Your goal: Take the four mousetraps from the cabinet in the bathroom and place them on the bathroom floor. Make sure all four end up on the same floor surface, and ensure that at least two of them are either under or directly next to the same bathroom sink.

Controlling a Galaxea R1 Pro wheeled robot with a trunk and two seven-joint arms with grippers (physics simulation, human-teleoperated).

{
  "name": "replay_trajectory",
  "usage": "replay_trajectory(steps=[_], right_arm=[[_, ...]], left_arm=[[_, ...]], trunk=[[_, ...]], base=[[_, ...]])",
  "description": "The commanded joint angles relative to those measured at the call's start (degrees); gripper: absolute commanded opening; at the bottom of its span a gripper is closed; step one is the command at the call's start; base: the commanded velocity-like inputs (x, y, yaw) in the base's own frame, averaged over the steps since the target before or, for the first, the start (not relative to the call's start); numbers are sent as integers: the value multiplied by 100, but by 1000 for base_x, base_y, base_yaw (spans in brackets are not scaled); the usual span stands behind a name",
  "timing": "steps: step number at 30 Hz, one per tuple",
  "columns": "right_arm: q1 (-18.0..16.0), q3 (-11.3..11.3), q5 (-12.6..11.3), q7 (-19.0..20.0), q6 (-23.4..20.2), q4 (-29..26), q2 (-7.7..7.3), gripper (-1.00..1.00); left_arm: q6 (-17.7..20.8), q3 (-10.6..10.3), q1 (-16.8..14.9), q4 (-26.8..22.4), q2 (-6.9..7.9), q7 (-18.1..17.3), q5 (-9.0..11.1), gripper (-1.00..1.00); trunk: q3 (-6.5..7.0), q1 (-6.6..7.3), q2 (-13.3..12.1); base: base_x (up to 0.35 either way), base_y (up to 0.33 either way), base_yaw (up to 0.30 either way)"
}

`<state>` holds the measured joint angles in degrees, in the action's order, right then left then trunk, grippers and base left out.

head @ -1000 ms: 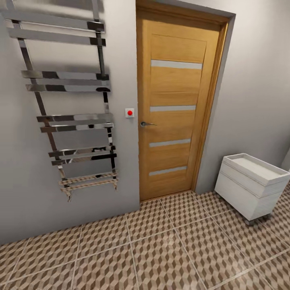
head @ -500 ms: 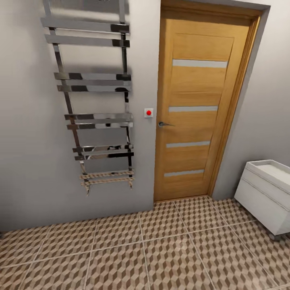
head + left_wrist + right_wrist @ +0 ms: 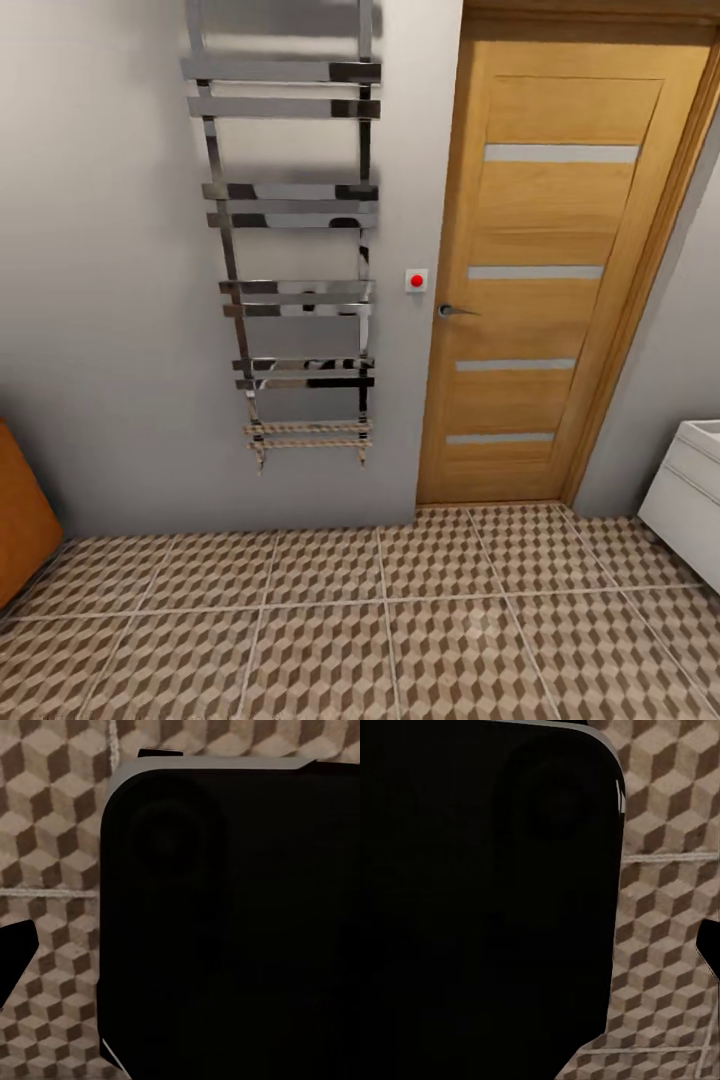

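Floor: the bathroom floor [image 3: 400,640], cube-patterned tiles with pale grout, fills the lower part of the head view; no mousetraps lie on the stretch that shows.
Cabinet: an orange-brown corner, likely the cabinet [image 3: 22,510], pokes in at the lower left edge of the head view, standing against the grey wall.
White unit: a small white drawer unit [image 3: 690,490] sits at the lower right edge.
Back wall: a chrome towel rail [image 3: 290,260] hangs upper centre; right of it a red wall button [image 3: 416,280], then a wooden door [image 3: 560,280], closed.
Progress: judging by this, nothing is placed yet; all four traps remain to be fetched and set down, two by the sink.
Arm pose: both wrist views look down at floor tiles past a dark rounded body.
Hand state: I cannot tell how far either hand is open or whether it holds anything.
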<state>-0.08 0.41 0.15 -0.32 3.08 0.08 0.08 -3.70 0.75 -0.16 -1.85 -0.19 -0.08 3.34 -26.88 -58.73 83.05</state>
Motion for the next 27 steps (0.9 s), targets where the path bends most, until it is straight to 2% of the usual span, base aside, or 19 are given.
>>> replay_trajectory(steps=[1, 27], right_arm=[[-1, 3, 2, -3, 17, 1, 0, 100], [-1, 3, 1, -3, 17, 1, 0, 100]], left_arm=[[-14, 4, -2, 1, -1, -1, 35, 100], [-16, 4, -1, 0, 1, -1, 35, 100]], trunk=[[-5, 0, 3], [-5, 0, 3]], base=[[0, 0, 273], [0, 0, 273]])
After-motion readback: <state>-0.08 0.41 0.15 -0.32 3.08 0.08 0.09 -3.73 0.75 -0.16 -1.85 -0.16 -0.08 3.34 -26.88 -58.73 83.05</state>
